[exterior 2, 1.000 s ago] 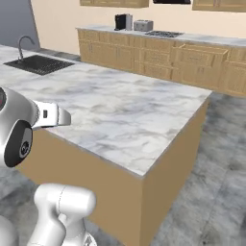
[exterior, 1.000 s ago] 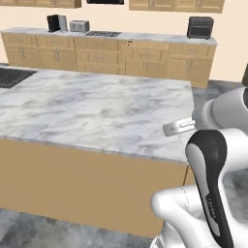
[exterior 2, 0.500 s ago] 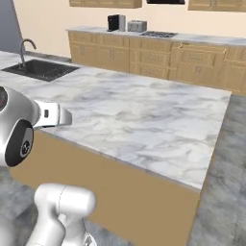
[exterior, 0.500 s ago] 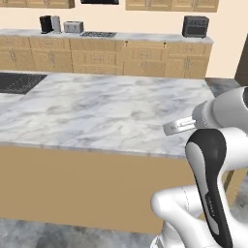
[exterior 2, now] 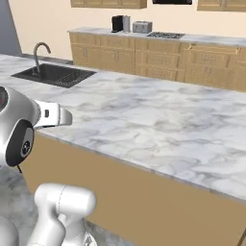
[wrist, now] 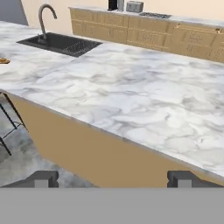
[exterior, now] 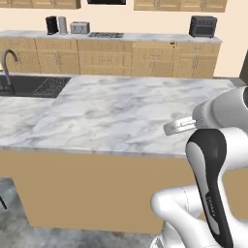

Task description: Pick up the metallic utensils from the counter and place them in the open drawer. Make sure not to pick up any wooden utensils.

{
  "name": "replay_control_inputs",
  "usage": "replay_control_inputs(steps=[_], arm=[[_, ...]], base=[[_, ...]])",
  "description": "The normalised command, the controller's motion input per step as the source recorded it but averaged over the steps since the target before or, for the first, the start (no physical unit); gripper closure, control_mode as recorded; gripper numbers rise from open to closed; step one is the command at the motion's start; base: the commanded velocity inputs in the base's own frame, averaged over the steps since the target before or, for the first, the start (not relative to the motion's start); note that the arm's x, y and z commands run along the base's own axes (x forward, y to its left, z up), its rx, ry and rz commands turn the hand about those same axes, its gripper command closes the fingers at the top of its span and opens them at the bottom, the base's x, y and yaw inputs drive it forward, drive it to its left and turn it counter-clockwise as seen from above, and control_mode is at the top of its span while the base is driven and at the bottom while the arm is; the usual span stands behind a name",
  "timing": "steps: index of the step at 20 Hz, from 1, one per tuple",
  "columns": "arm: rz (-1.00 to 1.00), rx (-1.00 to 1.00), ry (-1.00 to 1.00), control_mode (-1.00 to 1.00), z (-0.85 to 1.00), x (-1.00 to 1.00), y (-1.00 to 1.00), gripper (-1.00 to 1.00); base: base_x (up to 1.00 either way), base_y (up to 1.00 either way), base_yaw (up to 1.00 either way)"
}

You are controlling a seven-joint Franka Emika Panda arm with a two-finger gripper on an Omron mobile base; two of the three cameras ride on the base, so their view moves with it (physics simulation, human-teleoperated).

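The step in hand was judged to be the approach: nothing had been picked up, and the base appeared to be placed along the long side of the bench (exterior: 121,116) in search of the utensils. The claw (wrist: 113,177) was seen with its two dark fingertips (wrist: 43,178) standing wide apart and nothing held between them. It was held off the near edge of the marble top, pointing across it towards the black sink (wrist: 61,43) and the curved tap (wrist: 43,17).

The marble ahead of the claw was seen to carry no utensils. A small orange-brown object (wrist: 3,61) was cut by the left edge of the hand view, lying on the bench well apart from the claw; it was taken to be part of one of the wooden spoons, though too little was shown to be sure. Where the knife and the grey metal spoon lay could not be told from these views.

The next move was judged to call for more travel towards the sink end, until the metallic utensils were brought under the claw. The wooden piece would have to be left alone.
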Motion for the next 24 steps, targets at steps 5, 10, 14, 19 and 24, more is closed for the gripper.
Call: replay_control_inputs(steps=[5,10,14,19,24], arm=[[0.00,0.00,0.00,1.00,0.00,0.00,0.00,-1.00],[0.00,0.00,0.00,1.00,0.00,0.00,0.00,-1.00],[0.00,0.00,0.00,1.00,0.00,0.00,0.00,-1.00],[0.00,0.00,0.00,1.00,0.00,0.00,0.00,-1.00],[0.00,0.00,0.00,1.00,0.00,0.00,0.00,-1.00]], base=[[0.16,1.00,-0.18],[0.02,1.00,-0.15],[0.00,1.00,-0.14],[0.00,1.00,-0.14],[0.00,1.00,-0.14]])
